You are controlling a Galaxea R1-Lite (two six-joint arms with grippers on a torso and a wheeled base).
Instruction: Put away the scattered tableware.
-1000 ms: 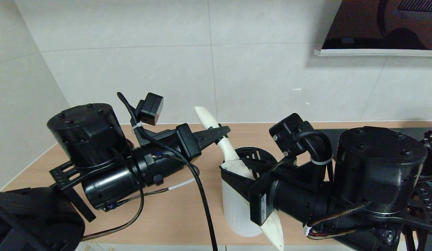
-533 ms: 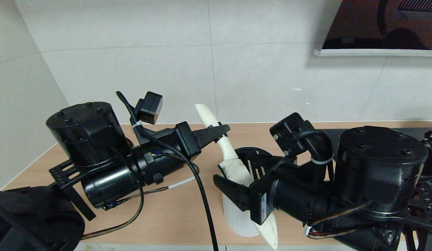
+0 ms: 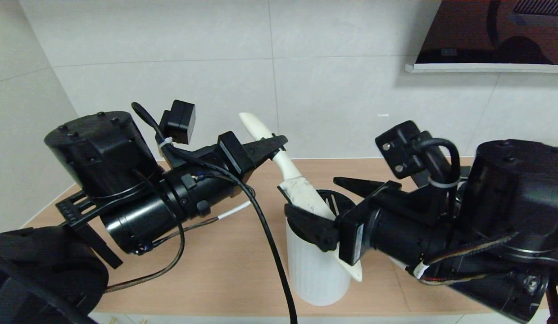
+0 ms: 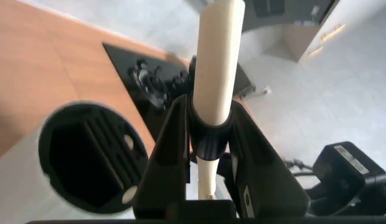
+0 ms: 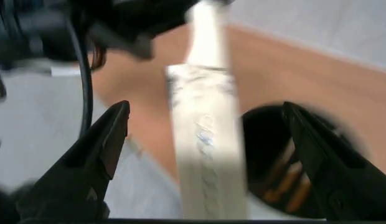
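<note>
A white knife (image 3: 301, 193) with a cream handle (image 4: 218, 56) hangs tilted above a white utensil holder (image 3: 312, 270) with a black slotted insert (image 4: 87, 155). My left gripper (image 3: 272, 150) is shut on the handle around its middle. The marbled blade (image 5: 205, 143) runs down between the spread fingers of my open right gripper (image 3: 330, 204); neither finger (image 5: 109, 146) touches it. In the head view the blade tip lies across the holder's near wall. No utensils show inside the holder (image 5: 286, 168).
The holder stands near the front edge of a wooden counter (image 3: 224, 252). A black hob (image 4: 149, 68) lies on the counter's right part, and a dark range hood (image 3: 486, 40) hangs on the tiled wall above it. Bare counter lies to the holder's left.
My right gripper has opened wide off the blade, and that arm has risen and drawn back to the right. The left gripper has lifted the knife a little, up and to the left.
</note>
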